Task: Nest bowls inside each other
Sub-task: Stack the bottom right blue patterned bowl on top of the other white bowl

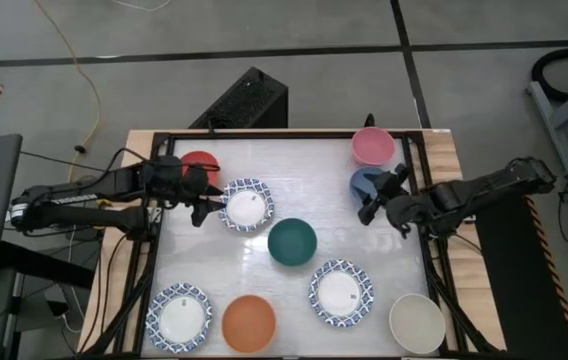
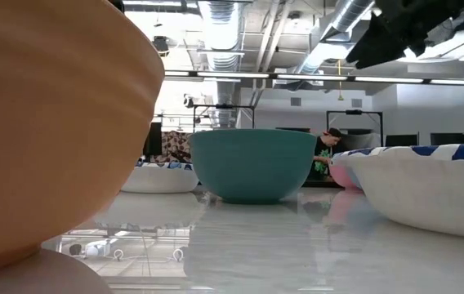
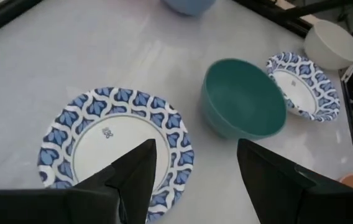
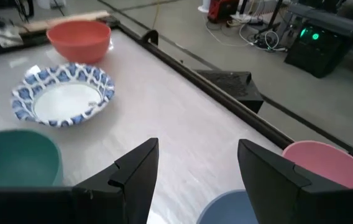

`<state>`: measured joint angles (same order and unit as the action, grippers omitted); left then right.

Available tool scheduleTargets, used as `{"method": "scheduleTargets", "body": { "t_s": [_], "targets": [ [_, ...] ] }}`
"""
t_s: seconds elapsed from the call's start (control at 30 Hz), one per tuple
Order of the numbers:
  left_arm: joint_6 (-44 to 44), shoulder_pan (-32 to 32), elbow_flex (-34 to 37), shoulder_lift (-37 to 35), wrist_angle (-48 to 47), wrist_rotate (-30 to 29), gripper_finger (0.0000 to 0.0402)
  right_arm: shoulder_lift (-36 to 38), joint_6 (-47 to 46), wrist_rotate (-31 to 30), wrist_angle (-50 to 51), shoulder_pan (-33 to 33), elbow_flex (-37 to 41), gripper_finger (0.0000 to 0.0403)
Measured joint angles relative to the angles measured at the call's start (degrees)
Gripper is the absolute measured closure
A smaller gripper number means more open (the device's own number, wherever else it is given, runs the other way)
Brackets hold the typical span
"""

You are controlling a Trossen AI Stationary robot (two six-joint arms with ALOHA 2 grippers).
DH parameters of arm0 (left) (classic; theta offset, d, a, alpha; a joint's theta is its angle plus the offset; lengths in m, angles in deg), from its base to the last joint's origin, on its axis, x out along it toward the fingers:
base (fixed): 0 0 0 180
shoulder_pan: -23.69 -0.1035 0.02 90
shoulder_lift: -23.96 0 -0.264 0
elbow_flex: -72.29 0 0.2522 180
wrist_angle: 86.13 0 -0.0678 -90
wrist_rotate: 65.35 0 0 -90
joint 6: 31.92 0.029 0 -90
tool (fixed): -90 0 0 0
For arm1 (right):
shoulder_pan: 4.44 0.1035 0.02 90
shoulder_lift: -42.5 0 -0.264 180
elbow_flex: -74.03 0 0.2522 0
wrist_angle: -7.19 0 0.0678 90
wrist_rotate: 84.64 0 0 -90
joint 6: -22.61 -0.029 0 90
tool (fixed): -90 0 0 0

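Both sets of jaws stand apart, empty — the left gripper [image 1: 202, 198] hangs beside the small round red bowl [image 1: 200, 164], over the edge of a blue-and-white patterned plate [image 1: 247, 205]; the right gripper [image 1: 372, 195] hovers over the small round blue bowl [image 1: 364, 181]. None of the bowls is nested. On the white bench [image 1: 294, 160], the pink bowl [image 1: 373, 146] sits just beyond the blue one, the dark green bowl [image 1: 292, 241] at the middle, the orange bowl [image 1: 249, 323] and cream bowl [image 1: 416, 323] along the near edge — two more patterned plates lie among them.

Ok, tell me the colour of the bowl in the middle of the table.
Dark green, leaning teal: the middle bowl. The high view shows it best.
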<state>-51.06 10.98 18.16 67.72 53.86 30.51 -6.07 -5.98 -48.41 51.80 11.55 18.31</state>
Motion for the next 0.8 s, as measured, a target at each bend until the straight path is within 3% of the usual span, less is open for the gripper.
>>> {"method": "scheduleTargets", "body": {
  "t_s": [0.43, 0.8],
  "targets": [
    [-1.72, 3.73, 3.20, -7.56, -0.32, -2.47, 0.0187, -4.71, -1.57, 2.47, -3.11, -0.48, 0.00, 0.0163],
    [-4.13, 7.54, 3.20, -13.38, -6.55, -6.36, 0.0187, -7.08, 0.57, 3.26, -7.48, -0.89, 0.00, 0.0163]
  ]
}}
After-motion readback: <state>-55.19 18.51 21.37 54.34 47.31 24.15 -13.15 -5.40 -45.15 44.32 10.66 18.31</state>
